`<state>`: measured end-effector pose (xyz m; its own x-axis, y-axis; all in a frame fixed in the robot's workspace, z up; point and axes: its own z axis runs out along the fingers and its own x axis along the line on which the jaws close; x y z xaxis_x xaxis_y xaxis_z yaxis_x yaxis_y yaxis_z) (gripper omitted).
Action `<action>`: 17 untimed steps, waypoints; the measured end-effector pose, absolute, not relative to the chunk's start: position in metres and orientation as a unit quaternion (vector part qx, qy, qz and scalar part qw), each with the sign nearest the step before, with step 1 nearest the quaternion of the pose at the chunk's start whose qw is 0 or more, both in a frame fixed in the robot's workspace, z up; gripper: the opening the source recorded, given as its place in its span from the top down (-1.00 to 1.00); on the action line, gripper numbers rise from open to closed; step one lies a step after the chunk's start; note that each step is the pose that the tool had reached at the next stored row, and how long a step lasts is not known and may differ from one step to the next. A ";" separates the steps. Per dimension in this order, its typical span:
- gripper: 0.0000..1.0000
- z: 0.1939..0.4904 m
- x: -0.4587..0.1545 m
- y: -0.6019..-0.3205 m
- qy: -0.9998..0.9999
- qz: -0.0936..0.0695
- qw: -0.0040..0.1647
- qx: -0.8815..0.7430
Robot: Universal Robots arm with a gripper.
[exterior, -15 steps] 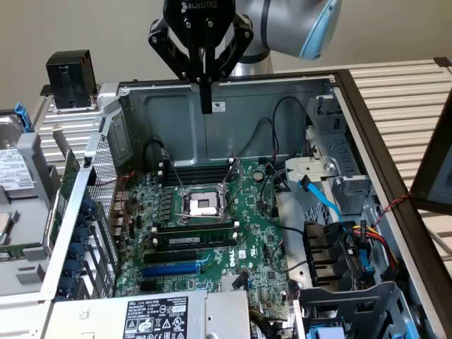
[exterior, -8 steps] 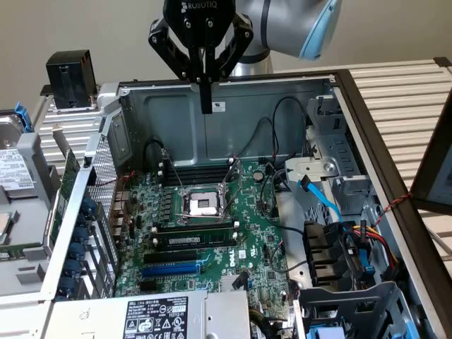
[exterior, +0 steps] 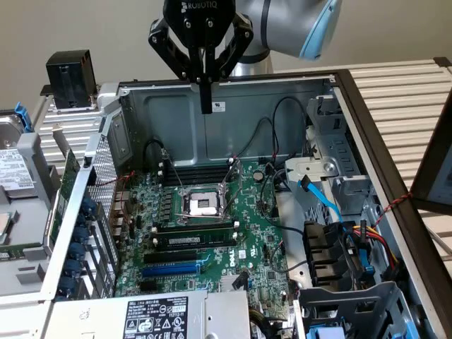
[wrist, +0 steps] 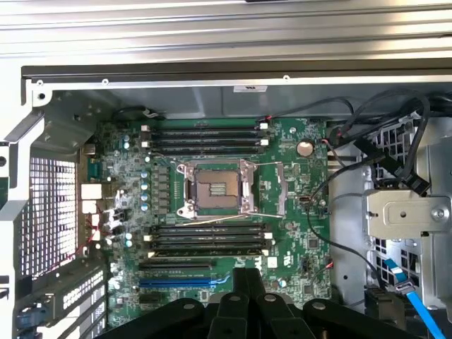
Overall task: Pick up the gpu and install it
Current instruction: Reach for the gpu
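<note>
My gripper (exterior: pixel 205 106) hangs above the open computer case (exterior: pixel 233 88), over its motherboard, with the fingers shut together and nothing between them. In the wrist view the shut gripper (wrist: pixel 247 274) points down at the green motherboard (wrist: pixel 289 183), above the expansion slots. A blue expansion slot (wrist: pixel 176 281) lies near the fingertips; it also shows as the blue slot (exterior: pixel 171 269) in the exterior view. The gpu stands outside the case at the exterior view's left.
A CPU socket (exterior: pixel 203 205) sits mid-board with memory slots beside it. A power supply (exterior: pixel 148 318) fills the near corner. Drive cages and cables (exterior: pixel 339 240) crowd the exterior view's right. A hard drive (exterior: pixel 18 176) and a black block (exterior: pixel 68 78) lie outside at its left.
</note>
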<state>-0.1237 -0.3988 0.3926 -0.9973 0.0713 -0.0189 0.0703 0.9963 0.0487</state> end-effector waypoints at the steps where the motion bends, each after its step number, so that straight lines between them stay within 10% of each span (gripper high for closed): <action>1: 0.79 0.393 -0.127 -0.399 0.999 0.024 0.010 0.035; 17: 0.79 0.392 -0.200 -0.399 0.999 0.024 0.010 0.035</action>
